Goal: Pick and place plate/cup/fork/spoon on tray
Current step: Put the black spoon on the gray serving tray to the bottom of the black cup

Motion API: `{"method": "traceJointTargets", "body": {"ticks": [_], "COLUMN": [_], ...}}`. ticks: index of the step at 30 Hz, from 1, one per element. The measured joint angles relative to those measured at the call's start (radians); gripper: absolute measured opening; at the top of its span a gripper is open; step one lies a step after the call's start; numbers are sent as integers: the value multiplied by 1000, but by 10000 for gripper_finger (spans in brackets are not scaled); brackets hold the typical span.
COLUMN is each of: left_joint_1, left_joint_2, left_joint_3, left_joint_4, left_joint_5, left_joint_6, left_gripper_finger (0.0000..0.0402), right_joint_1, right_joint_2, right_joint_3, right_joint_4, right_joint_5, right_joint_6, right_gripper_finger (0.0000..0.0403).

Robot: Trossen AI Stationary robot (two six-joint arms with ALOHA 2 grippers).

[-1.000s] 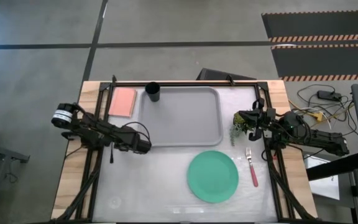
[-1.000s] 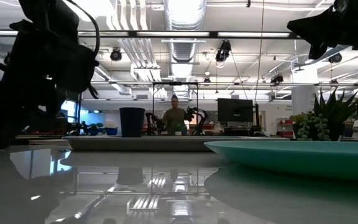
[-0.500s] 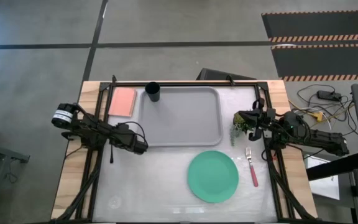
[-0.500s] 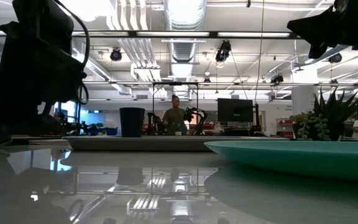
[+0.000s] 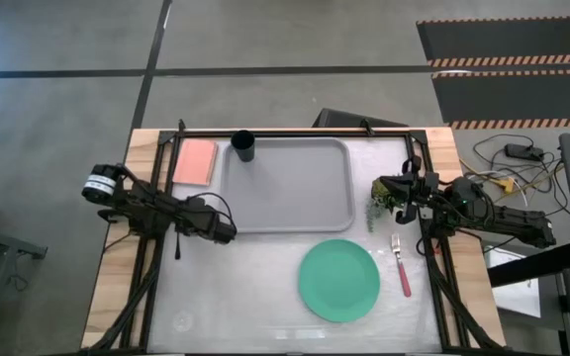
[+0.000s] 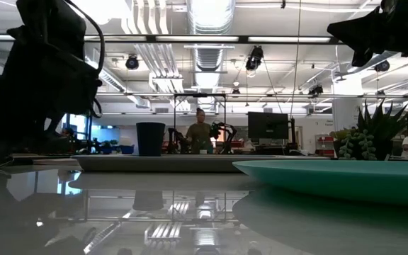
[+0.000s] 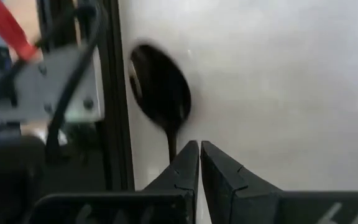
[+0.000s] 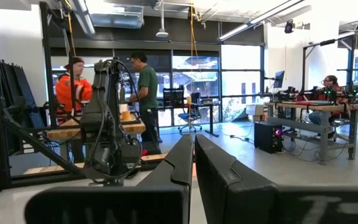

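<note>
The dark spoon [image 5: 178, 245] lies on the table beside the left black rail. In the left wrist view its bowl [image 7: 160, 93] lies just ahead of my left gripper [image 7: 199, 152], which is shut and low over the table [image 5: 224, 230]. The spoon's handle [image 7: 171, 138] runs to the fingertips. The black cup [image 5: 243, 146] stands in the far left corner of the grey tray [image 5: 295, 188]. The mint-green plate [image 5: 338, 280] and the pink-handled fork [image 5: 401, 265] lie on the table near the tray's right. My right gripper [image 5: 379, 186] is shut, raised, at the right. My left gripper has its shut fingertips [image 7: 188, 158] at the spoon's handle [image 7: 171, 140], which lies flat on the table and passes beside and behind one fingertip. I cannot tell whether the gripper touches it.
A small potted plant [image 5: 375, 209] stands under my right gripper, beside the tray's right rim. A pink pad [image 5: 196, 161] lies left of the tray. Black frame rails [image 5: 161, 247] run along both table sides. People stand in the room beyond [image 6: 200, 134].
My left gripper has gone a little toward the table's left edge, away from the tray. The spoon, cup, plate and fork have stayed where they were.
</note>
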Motion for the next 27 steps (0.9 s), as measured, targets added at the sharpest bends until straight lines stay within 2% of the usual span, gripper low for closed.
{"method": "traceJointTargets", "body": {"ticks": [3, 6, 8, 18, 22, 27], "left_joint_1": [-9, -21, -39, -130, -144, -145], "left_joint_2": [0, 0, 0, 0, -1, 0], "left_joint_3": [3, 4, 8, -12, -26, 26], "left_joint_4": [3, 11, 11, 22, 48, 75], "left_joint_5": [113, 300, 332, 265, 272, 261], "left_joint_6": [-25, -65, -85, -212, -237, -238], "left_gripper_finger": [0, 0, 0, 0, 0, 0], "right_joint_1": [0, 0, 0, 0, 0, 0], "right_joint_2": [0, 0, 0, 1, 1, 1], "right_joint_3": [0, 0, 0, 0, 0, 0], "right_joint_4": [0, 0, 0, -6, -5, -1], "right_joint_5": [0, 0, 0, 0, 0, 0], "right_joint_6": [0, 0, -3, -12, -21, -21], "right_gripper_finger": [9, 9, 9, 9, 9, 9]}}
